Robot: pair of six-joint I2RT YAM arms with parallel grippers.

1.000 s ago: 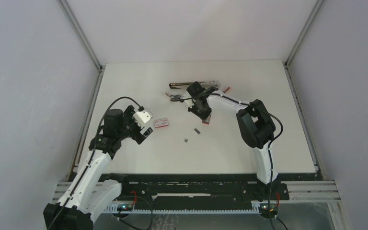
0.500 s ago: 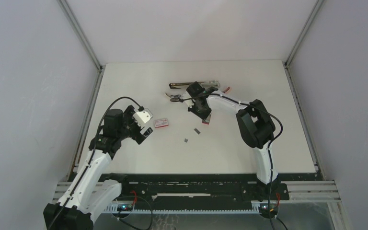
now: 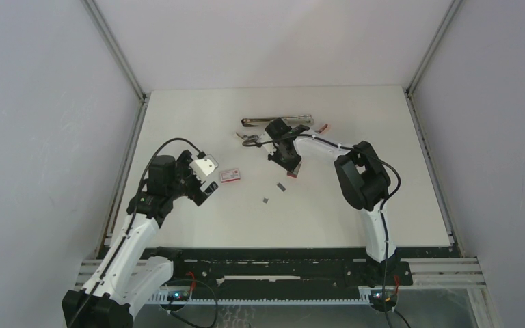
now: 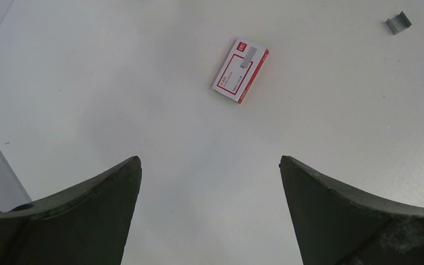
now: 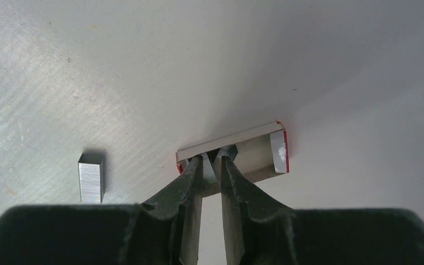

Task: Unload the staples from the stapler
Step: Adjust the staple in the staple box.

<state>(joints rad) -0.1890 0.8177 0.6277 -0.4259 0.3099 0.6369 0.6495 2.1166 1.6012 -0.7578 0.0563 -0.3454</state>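
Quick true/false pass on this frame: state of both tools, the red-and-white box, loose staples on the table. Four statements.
1. The left tool is open with nothing between its fingers. True.
2. The red-and-white box is gripped by the left tool. False: it lies flat on the table, ahead of that tool and apart from it.
3. Two loose staple strips lie on the table between the box and the right arm. True.
4. The right tool has its jaws spread wide over bare table. False: the jaws are almost together, with their tips on a small red-edged piece.
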